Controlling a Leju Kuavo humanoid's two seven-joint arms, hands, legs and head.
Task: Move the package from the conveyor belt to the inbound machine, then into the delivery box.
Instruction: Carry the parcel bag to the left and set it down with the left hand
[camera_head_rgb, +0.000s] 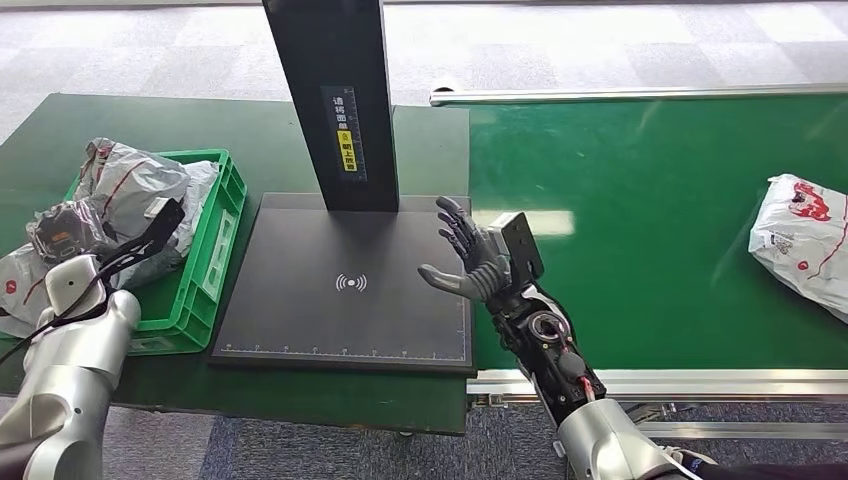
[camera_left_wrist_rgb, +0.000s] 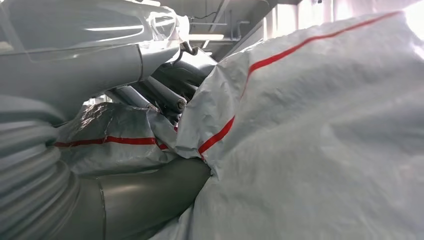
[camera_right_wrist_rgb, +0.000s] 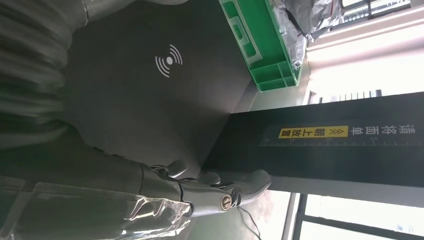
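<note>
floor: grey checkered carpet (camera_head_rgb: 120, 50) | table: dark green top (camera_head_rgb: 60, 130) | belt rail: silver (camera_head_rgb: 640, 95)

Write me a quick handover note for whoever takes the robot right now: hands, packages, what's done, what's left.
Left hand: down in the green crate among the grey packages; whether it grips one cannot be told.
Right hand: open, holding nothing, over the right edge of the black scanner plate.
Scanner plate bare. One white package lies at the far right of the conveyor belt.
Done: several packages in the crate.
Left: pick up the belt package, scan it, put it in the crate.
</note>
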